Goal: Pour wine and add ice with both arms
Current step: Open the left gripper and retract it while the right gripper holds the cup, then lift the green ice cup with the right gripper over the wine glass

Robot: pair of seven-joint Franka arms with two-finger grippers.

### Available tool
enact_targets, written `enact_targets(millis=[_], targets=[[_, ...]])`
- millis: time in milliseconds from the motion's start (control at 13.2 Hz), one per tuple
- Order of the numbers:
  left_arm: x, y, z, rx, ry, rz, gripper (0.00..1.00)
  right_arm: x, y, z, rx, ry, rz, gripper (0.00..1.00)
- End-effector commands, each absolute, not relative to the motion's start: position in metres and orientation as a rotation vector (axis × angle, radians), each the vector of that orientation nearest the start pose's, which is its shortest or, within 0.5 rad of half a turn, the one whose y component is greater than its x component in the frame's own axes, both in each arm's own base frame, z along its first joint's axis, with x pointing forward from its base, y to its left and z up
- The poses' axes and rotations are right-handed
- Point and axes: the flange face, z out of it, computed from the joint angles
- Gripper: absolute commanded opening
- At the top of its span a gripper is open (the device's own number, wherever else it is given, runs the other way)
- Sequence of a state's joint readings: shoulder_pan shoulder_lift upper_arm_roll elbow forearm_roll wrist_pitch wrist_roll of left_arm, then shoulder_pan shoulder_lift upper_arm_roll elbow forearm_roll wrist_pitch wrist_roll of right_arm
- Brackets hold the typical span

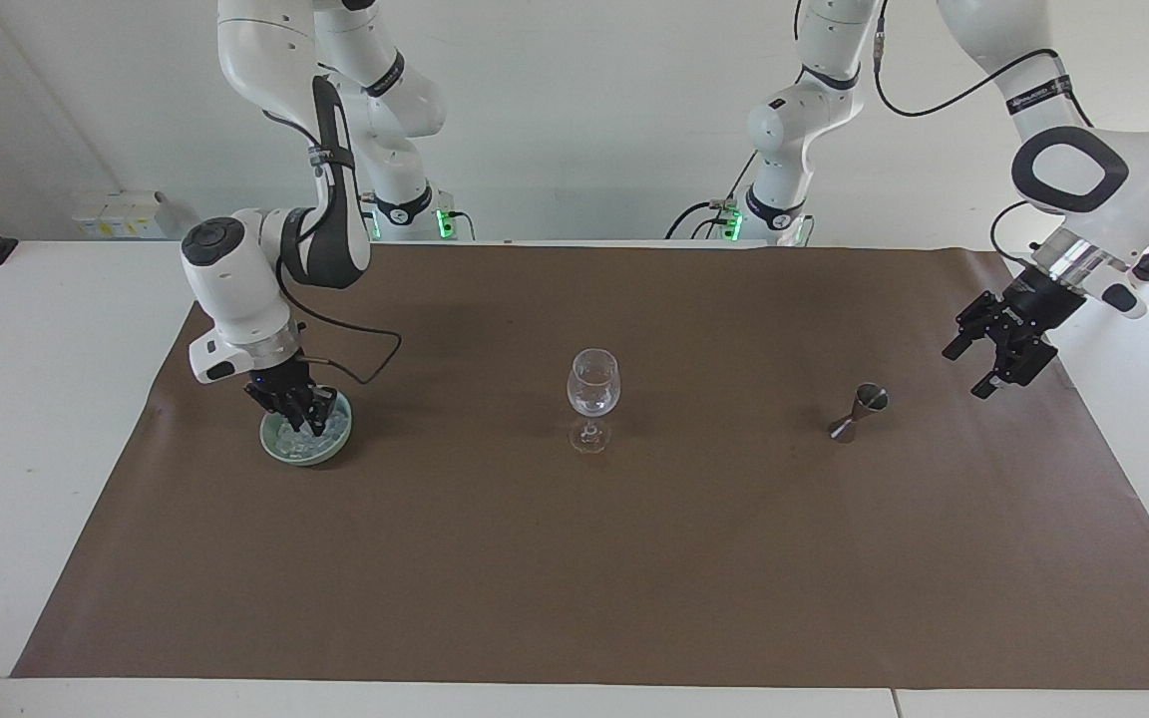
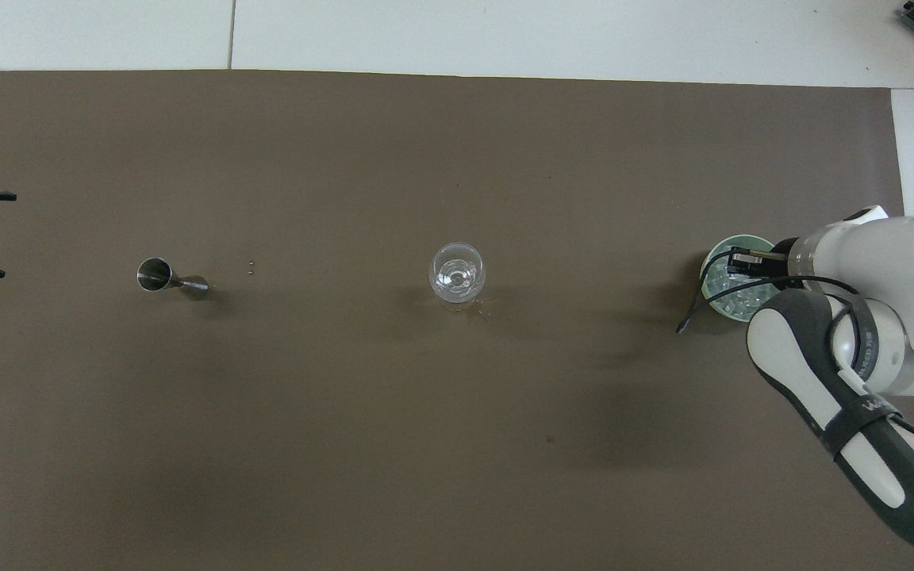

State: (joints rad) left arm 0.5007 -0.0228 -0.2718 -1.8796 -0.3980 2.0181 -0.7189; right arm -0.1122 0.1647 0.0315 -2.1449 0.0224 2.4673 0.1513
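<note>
High facing view; steep overhead; shared mat [image 1: 574, 558]

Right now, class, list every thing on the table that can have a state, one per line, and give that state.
stemmed glass: upright, a little clear liquid inside
jigger: upright, free
pale green bowl: holds ice
right gripper: shut, down in the bowl among the ice
left gripper: open, empty, over the mat's edge
</note>
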Motion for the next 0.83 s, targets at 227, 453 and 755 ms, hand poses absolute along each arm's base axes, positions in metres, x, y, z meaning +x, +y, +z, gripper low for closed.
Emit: enact_targets(millis=[227, 453, 755], targets=[[0.549, 0.097, 0.603, -3.176, -1.036, -0.269, 1.00, 0.565, -0.028, 0.419, -3.030, 0.447, -0.386, 0.00], [0.541, 0.081, 0.618, -3.200, -0.637, -0.283, 1.00, 0.559, 0.012, 0.452, -2.999, 0.443, -0.446, 0.00], [0.538, 0.038, 0.637, -3.172, -0.284, -0.221, 1.00, 0.561, 0.083, 0.464, -2.872, 0.696, -0.452, 0.00]])
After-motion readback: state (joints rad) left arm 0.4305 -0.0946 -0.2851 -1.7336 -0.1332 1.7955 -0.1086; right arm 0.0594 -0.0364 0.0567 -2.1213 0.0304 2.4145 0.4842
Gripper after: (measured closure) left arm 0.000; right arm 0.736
